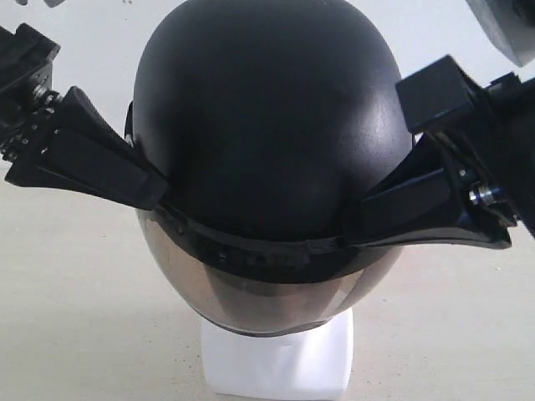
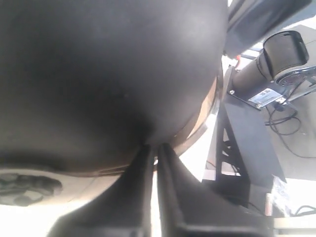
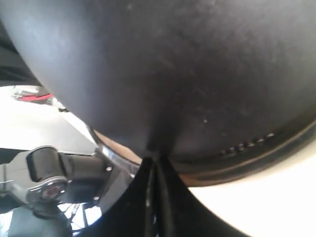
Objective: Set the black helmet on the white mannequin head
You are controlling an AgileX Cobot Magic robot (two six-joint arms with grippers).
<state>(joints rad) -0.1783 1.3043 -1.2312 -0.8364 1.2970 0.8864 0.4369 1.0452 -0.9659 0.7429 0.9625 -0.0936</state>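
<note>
Presently: black helmet (image 1: 267, 109) sat over white mannequin head (image 1: 280, 363), only its base showing beneath. Left gripper (image 1: 155, 188), fingers pressed together, tip against helmet's left flank; right gripper (image 1: 359, 217), likewise closed, against opposite flank. Helmet lay directly between both, neither nearer.

**Robotics lab bench**

This is looking like a robotics lab, not a home. Beyond the left gripper (image 2: 154, 145), black cables (image 2: 284, 123) are trailing loose beside a black braced stand (image 2: 237, 153) and a stickered cylindrical arm joint (image 2: 284, 54). Past the right gripper (image 3: 155, 159), a second motor joint (image 3: 47, 177) is sitting near a red cable (image 3: 34, 96). Below both grippers, a bare pale tabletop (image 1: 67, 309) is stretching out.
</note>
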